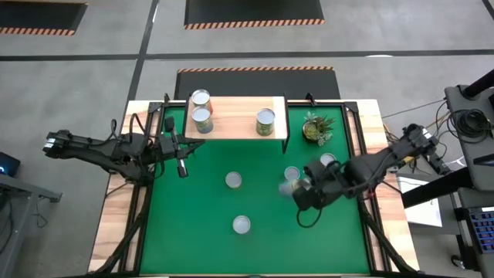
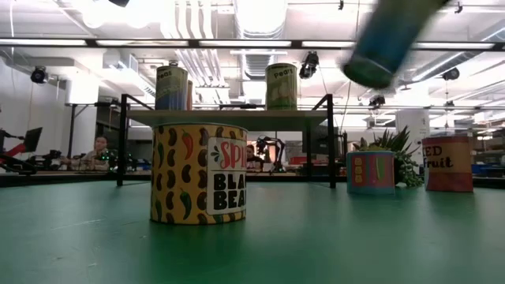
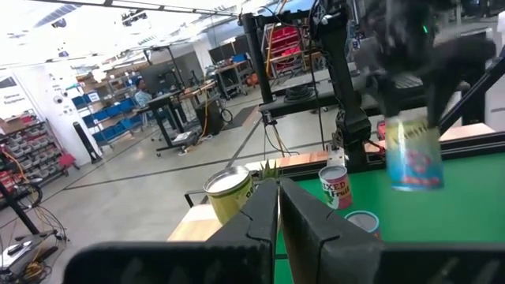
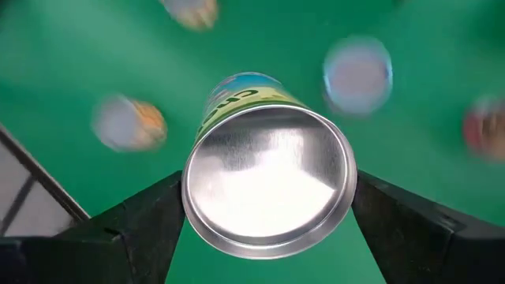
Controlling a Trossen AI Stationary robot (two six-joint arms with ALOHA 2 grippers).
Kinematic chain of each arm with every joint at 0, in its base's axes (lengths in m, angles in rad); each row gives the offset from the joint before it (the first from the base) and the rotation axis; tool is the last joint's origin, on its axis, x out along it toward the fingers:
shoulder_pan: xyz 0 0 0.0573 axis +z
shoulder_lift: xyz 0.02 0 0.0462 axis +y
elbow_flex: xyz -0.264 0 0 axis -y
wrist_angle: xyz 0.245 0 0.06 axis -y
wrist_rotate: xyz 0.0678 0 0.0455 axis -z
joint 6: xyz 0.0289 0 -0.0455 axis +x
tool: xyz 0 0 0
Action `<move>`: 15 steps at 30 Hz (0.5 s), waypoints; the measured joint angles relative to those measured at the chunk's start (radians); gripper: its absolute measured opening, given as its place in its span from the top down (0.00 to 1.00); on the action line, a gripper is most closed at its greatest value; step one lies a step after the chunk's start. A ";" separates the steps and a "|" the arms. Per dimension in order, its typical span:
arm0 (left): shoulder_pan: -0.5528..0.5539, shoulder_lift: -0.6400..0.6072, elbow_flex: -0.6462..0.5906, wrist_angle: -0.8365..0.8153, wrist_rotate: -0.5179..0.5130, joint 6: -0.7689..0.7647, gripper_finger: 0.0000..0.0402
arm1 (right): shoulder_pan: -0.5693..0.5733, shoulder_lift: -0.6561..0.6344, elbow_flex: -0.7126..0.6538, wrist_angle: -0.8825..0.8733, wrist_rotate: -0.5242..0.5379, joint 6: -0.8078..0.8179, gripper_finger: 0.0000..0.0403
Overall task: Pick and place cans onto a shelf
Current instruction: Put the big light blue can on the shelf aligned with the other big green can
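Reaching in from the table's (image 1: 255, 247) right edge, right arm is bent at the elbow with forearm angled toward table middle, wrist raised off the green surface; right gripper (image 1: 297, 193) has jaws spread wide and clamped on the sides of a blue-green can (image 4: 268, 177), silver end facing the wrist camera, one finger (image 4: 134, 229) on each side; in the low view that can hangs tilted in the air, well above the tabletop

Left arm stretched in from the left edge, waiting just in front of the shelf's left end; left gripper (image 1: 183, 168) jaws pressed together, nothing between them

Shelf (image 1: 239, 127) sits at the table's far side, well apart from right jaws, near left jaws; three cans on it, two touching at the left end (image 1: 201, 110), one green can (image 1: 265, 121) toward the right

Still on the table: bean can (image 1: 241, 225) and another can (image 1: 234, 181) between the two grippers, one can (image 1: 291, 174) just beside the right jaws, one can (image 1: 328, 161) behind right gripper near the plant (image 1: 317, 128)
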 joint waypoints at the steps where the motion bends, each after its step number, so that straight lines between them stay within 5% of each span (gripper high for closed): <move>1: 0.000 0.000 0.000 0.000 0.000 0.000 1.00 | -0.013 0.001 0.033 0.002 0.030 -0.051 0.20; 8: 0.000 0.000 0.000 -0.001 0.000 0.000 1.00 | -0.167 0.002 0.232 0.008 0.204 -0.463 0.19; 15: 0.000 0.000 0.000 -0.001 0.000 0.000 1.00 | -0.427 0.047 0.418 0.042 0.219 -0.897 0.19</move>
